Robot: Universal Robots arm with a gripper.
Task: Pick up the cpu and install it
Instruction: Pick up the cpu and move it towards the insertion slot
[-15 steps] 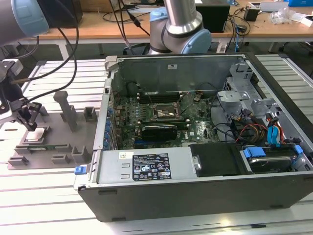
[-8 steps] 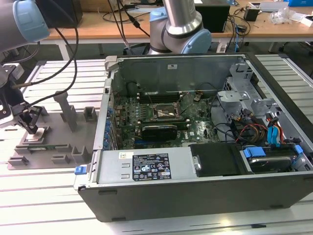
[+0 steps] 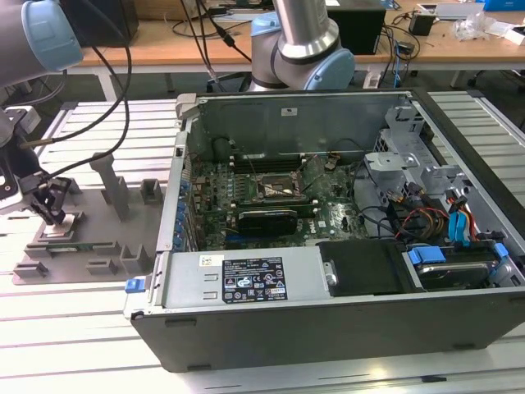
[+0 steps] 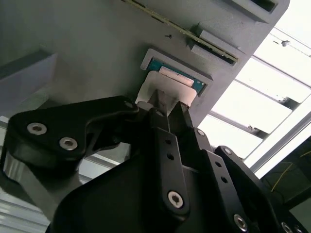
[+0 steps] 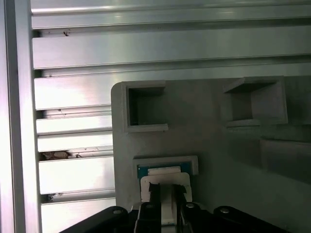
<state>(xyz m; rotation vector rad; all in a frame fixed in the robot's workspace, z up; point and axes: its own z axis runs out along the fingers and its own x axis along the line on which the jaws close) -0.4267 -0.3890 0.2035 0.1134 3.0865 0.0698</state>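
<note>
Now, in the exterior view, an open computer case (image 3: 328,332) takes the middle and the exterior view's right. Its motherboard (image 3: 246,205) lies bare with the black socket frame (image 3: 275,189) at its centre, a labelled metal box (image 3: 242,281) along the near wall and coloured cables (image 3: 443,220) farther right. The robot arm (image 3: 303,41) rises beyond the case's far wall. At the exterior view's left a grey tray (image 3: 98,246) with upright posts (image 3: 111,185) lies on the slatted aluminium table (image 3: 74,336). The gripper (image 3: 51,209) stands low over the tray. The cpu (image 3: 70,222) shows there as a pale shiny square, well apart from the socket frame.

In the second wrist view the gripper (image 4: 168,106) hangs right at the cpu (image 4: 167,87), which sits in a shallow framed recess (image 4: 148,58) of the tray (image 4: 97,48). Its top is pale silver, with a blue-green edge on the far side. Bright table slats (image 4: 252,97) lie beside the tray.

In the first wrist view two square pockets (image 5: 146,107) open in the tray (image 5: 218,170) beyond the recess (image 5: 165,159). The cpu (image 5: 165,180) lies flat inside, the gripper (image 5: 167,191) close over it. I cannot tell whether the gripper has hold of the chip.
</note>
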